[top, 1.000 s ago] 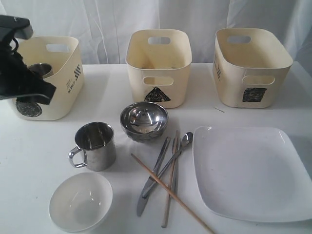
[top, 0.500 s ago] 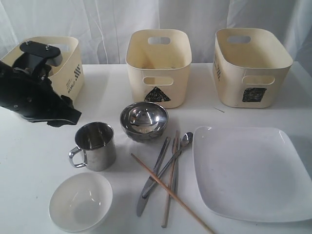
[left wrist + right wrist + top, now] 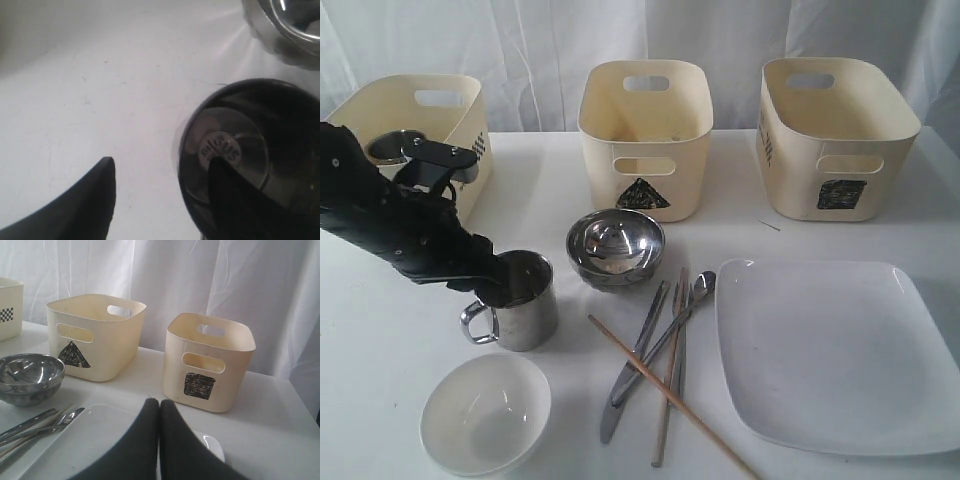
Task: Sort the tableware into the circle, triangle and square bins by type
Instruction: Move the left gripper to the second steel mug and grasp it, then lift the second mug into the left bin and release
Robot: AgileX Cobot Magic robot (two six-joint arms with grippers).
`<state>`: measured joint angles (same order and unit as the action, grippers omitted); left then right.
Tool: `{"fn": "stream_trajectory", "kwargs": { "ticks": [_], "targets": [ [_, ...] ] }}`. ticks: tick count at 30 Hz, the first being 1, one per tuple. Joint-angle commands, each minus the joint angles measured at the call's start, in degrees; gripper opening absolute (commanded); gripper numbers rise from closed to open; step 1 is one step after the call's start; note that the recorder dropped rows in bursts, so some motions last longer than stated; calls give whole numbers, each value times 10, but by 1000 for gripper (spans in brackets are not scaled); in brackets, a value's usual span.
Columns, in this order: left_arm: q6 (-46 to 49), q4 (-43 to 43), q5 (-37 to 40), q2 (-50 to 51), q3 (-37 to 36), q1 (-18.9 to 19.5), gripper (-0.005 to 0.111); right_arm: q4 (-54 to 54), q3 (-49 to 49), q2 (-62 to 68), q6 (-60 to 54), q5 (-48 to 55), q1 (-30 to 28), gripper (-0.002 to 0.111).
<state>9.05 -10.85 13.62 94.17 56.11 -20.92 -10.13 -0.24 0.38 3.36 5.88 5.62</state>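
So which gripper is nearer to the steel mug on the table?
Left. The left gripper is at the steel mug, open fingers straddling its rim; the right gripper, fingers shut, is short of the white plate.

left bin [image 3: 380,100] label hidden by arm [image 3: 390,225], plate [image 3: 820,350] cropped

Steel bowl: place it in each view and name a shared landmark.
Exterior: steel bowl at centre, in front of the triangle bin.
Left wrist: steel bowl cut off at the picture's upper right corner, beside the mug.
Right wrist: steel bowl at the picture's left edge.
Landmark: triangle bin, in exterior and right wrist only.
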Motion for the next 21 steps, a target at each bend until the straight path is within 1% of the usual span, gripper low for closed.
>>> {"fn": "stream_trajectory", "kwargs": {
  "ticks": [1, 2, 4, 5, 6, 8, 10, 12, 13, 15, 16, 19, 21],
  "targets": [
    [0, -8, -50, 39, -4, -4, 54, 0, 2, -4, 2, 4, 1, 0],
    [0, -8, -60, 43, -4, -4, 50, 0, 2, -4, 2, 4, 1, 0],
    [0, -8, -77, 48, -4, -4, 32, 0, 2, -4, 2, 4, 1, 0],
    [0, -7, -77, 44, -1, -4, 21, 0, 2, -4, 2, 4, 1, 0],
    [7, 8, -58, 27, 9, -4, 0, 0, 2, -4, 2, 4, 1, 0],
    [13, 27, -8, -20, 37, -4, 0, 0, 2, -4, 2, 4, 1, 0],
    [13, 82, 40, -85, 76, 10, 0, 0, 2, -4, 2, 4, 1, 0],
    [-25, 142, 41, -136, 124, 51, 0, 0, 2, -4, 2, 4, 1, 0],
    [-47, 154, 41, -140, 162, 88, 0, 0, 2, -4, 2, 4, 1, 0],
    [-76, 153, 38, -119, 224, 151, 0, 0, 2, -4, 2, 4, 1, 0],
    [-80, 150, 35, -105, 243, 168, 0, 0, 2, -4, 2, 4, 1, 0],
    [-80, 142, 11, -53, 287, 195, 0, 0, 2, -4, 2, 4, 1, 0],
    [-80, 139, -7, -14, 309, 199, 0, 0, 2, -4, 2, 4, 1, 0]
  ]
}}
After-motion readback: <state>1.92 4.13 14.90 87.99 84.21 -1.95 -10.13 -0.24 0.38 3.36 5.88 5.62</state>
